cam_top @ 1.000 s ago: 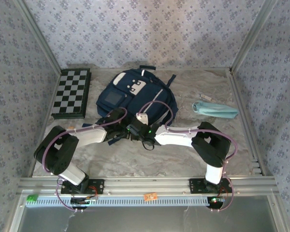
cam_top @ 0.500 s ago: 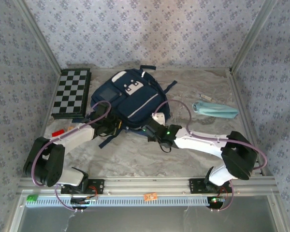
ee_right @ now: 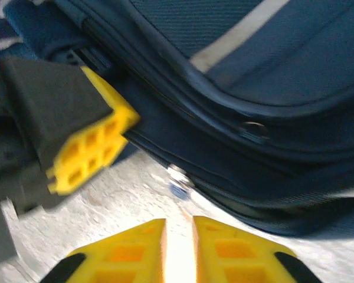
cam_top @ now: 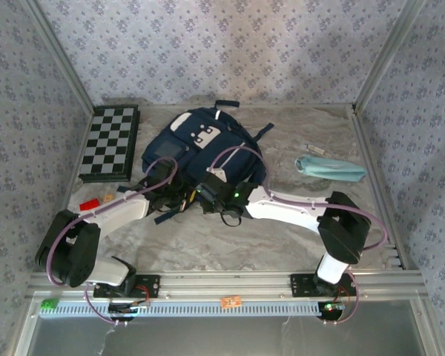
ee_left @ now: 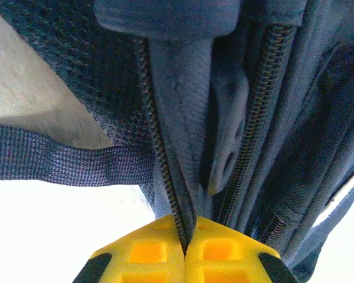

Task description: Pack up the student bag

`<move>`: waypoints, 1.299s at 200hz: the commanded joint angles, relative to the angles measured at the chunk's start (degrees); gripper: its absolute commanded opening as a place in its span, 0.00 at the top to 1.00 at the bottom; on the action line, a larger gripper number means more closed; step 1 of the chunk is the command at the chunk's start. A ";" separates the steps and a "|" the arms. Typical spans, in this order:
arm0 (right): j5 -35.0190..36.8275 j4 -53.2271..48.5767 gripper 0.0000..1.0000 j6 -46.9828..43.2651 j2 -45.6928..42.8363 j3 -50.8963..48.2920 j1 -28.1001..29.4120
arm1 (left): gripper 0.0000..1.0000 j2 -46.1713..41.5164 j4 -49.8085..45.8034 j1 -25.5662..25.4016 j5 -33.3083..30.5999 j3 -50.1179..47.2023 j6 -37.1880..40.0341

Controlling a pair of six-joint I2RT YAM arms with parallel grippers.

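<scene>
The student bag (cam_top: 200, 144), a navy backpack with white patches, lies at the table's centre back. At its near edge my left gripper (cam_top: 182, 199) is shut on the bag's zipper seam (ee_left: 177, 177); in the left wrist view the yellow fingertips (ee_left: 186, 234) pinch the fabric edge and a strap (ee_left: 59, 162) crosses to the left. My right gripper (cam_top: 206, 197) sits just right of the left one. In the right wrist view it (ee_right: 179, 227) stands slightly open with nothing between its fingers, a metal zipper pull (ee_right: 178, 178) just ahead, and the left gripper's finger (ee_right: 91, 147) close by.
A chessboard (cam_top: 110, 142) lies at the back left and a small red item (cam_top: 89, 203) sits near the left arm. A light-blue pouch (cam_top: 330, 167) and a thin pen-like item (cam_top: 317, 150) lie to the right. Patterned walls enclose the table.
My right gripper swung out to the right, then came back left beside the left gripper, and its jaws parted a little. The left gripper kept its hold on the bag's edge.
</scene>
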 commanded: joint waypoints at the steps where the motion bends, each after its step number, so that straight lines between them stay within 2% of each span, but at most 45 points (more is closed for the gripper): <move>1: 0.36 -1.62 0.72 5.14 1.81 2.17 0.56 | 1.00 -1.33 4.84 -1.57 1.90 0.34 -3.66; 25: 2.92 -2.77 0.63 8.67 3.27 1.43 0.62 | 1.00 -1.39 4.43 -2.29 2.04 1.08 -3.32; 48: 4.96 -1.10 0.59 8.67 3.58 -0.83 0.81 | 1.00 -1.64 4.07 -2.27 2.02 0.60 -3.34; 78: 2.68 7.87 0.58 4.05 4.39 -4.53 0.72 | 1.00 -1.46 4.24 -2.39 2.46 0.71 -3.17; 109: 4.45 7.31 0.58 5.37 3.89 -6.04 2.18 | 1.00 -1.41 3.90 -2.31 2.41 0.93 -3.09; 133: 3.46 16.84 0.56 4.13 1.76 -12.13 3.19 | 1.00 -1.55 3.39 -2.27 2.42 1.16 -2.73; 164: 3.41 23.04 0.55 0.56 2.57 -13.88 3.11 | 1.00 -1.41 2.97 -2.30 2.59 1.65 -2.56; 213: 8.95 29.57 0.50 -4.88 3.48 -16.06 2.20 | 1.00 -1.42 2.33 -2.30 2.68 2.37 -2.13; 260: 15.39 27.25 0.48 -5.91 3.24 -16.04 2.46 | 1.00 -1.42 1.83 -1.98 2.82 2.35 -2.14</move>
